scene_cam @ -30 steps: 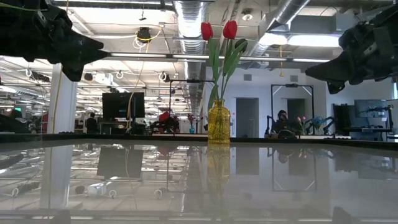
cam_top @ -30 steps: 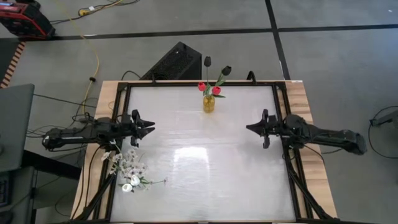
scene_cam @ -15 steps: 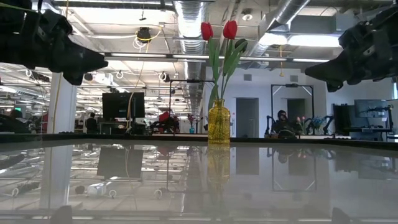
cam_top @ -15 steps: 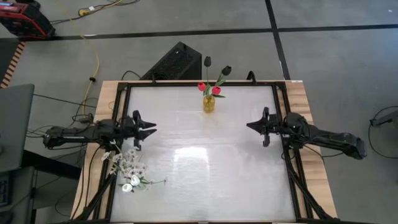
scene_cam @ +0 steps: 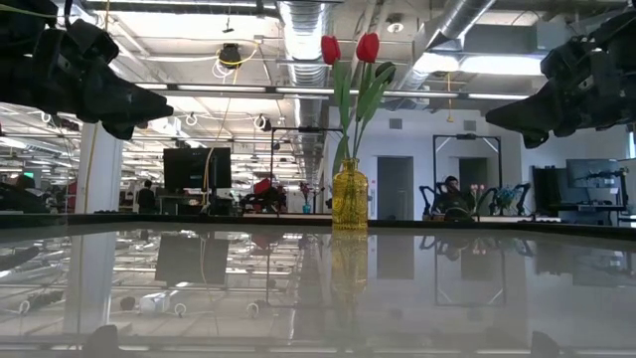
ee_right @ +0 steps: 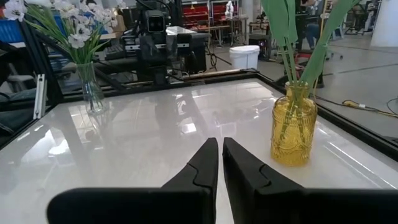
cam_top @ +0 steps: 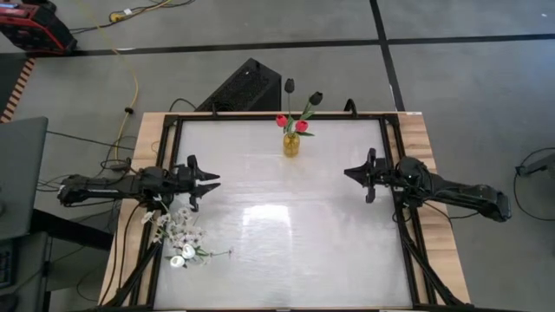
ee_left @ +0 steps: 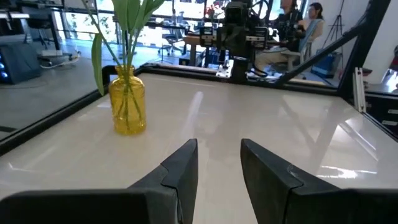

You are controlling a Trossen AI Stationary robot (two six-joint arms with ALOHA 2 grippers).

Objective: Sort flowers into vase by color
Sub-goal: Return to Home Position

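Left wrist view: fingers (ee_left: 181,168) of the left gripper (ee_left: 219,163) stand apart, empty, over the left side of the table (ee_left: 298,124). The right gripper (ee_right: 219,163) has its fingers pressed together, empty, over the right side. The yellow vase (cam_top: 291,144) stands mid-table at the far edge, holding red tulips (cam_top: 281,121) and black tulips (cam_top: 316,98). White flowers (cam_top: 182,236) stand in a clear vase (ee_right: 92,93) near the left gripper.

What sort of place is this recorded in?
Probably an open robotics lab or workshop: exposed ceiling ducts, a taped concrete floor, and a person seated among equipment beyond the table.
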